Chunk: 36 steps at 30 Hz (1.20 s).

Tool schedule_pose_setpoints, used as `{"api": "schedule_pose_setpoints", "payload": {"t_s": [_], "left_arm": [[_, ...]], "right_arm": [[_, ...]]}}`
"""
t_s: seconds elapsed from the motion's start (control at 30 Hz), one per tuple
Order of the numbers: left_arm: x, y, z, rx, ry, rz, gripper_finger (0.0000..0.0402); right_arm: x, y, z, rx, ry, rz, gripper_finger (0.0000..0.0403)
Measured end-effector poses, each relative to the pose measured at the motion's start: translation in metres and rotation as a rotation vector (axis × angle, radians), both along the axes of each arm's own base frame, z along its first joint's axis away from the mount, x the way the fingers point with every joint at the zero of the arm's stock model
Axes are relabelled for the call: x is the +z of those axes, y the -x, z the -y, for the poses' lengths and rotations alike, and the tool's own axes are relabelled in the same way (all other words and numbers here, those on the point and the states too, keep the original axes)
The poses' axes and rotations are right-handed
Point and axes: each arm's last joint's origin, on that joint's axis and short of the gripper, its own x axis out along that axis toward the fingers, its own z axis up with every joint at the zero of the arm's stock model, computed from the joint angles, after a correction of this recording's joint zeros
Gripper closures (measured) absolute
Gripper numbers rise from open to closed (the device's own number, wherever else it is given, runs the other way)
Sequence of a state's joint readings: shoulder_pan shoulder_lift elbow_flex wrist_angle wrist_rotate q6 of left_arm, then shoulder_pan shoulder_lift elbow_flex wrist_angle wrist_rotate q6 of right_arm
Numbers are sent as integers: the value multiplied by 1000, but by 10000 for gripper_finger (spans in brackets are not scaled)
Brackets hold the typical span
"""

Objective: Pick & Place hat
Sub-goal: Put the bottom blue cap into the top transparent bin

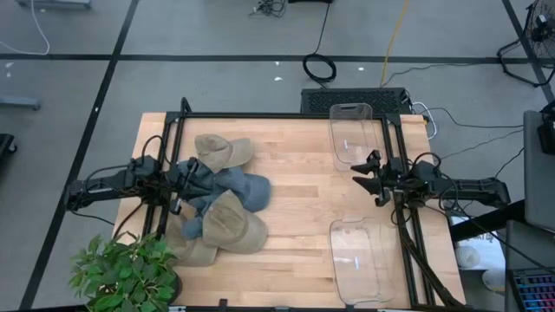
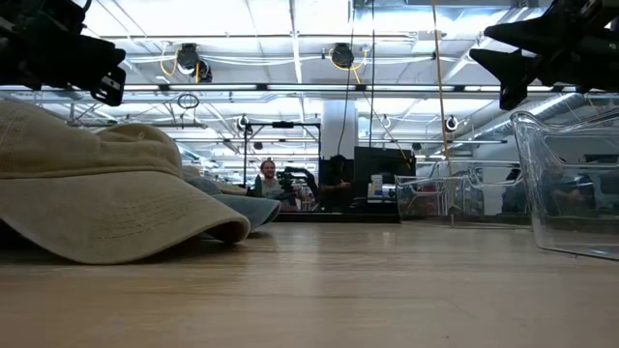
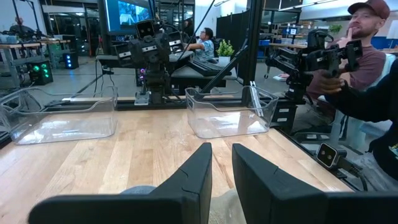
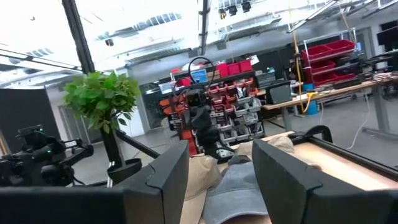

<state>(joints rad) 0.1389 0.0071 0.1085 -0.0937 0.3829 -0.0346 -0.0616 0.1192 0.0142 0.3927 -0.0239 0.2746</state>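
Overhead and wrist views at the start of a hat pick. A pile of soft cloth baseball caps lies at the left side of the pale wooden table (image 1: 295, 186): a tan cap (image 1: 224, 152) at the far edge of the pile, a slate-blue cap (image 1: 227, 187) in the middle, and two more tan caps (image 1: 232, 224) nearest the front. The left gripper (image 1: 176, 174) is held over the left edge of the pile, above the blue cap; in its wrist view the two dark fingers (image 3: 193, 180) are seen with only a narrow gap between them and nothing held. The right gripper (image 1: 368, 173) is parked between the two clear plastic bins, one far (image 1: 354, 134) and one near (image 1: 360, 260), its jaws parted and empty.

For a clean pick, the left jaws would probably need to be widened before descent, since the present gap looks too slim to admit a fold of fabric. A single layer of one cap, crown or brim, is best pinched, because the caps overlap and a neighbour could be dragged along. A bin is the likely target. A potted green plant (image 1: 121, 273) stands at the front left corner.
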Motion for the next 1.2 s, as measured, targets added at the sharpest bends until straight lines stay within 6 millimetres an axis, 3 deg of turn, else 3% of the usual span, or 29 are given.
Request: {"api": "schedule_pose_setpoints", "payload": {"t_s": [0.37,0.77,1.0,1.1,1.2], "left_arm": [[1,0,0,0,-1,8,330],[23,2,-1,54,-25,235,330],[20,0,-2,64,-14,201,330],[22,-1,-7,235,113,58,330],[16,-1,-15,516,202,-301,329]], "right_arm": [[0,0,0,2,0,0,236],[0,0,0,-1,2,-1,236],[0,0,0,-15,3,-1,236],[0,0,1,-44,-5,-1,236],[0,0,3,-88,-16,0,236]]}}
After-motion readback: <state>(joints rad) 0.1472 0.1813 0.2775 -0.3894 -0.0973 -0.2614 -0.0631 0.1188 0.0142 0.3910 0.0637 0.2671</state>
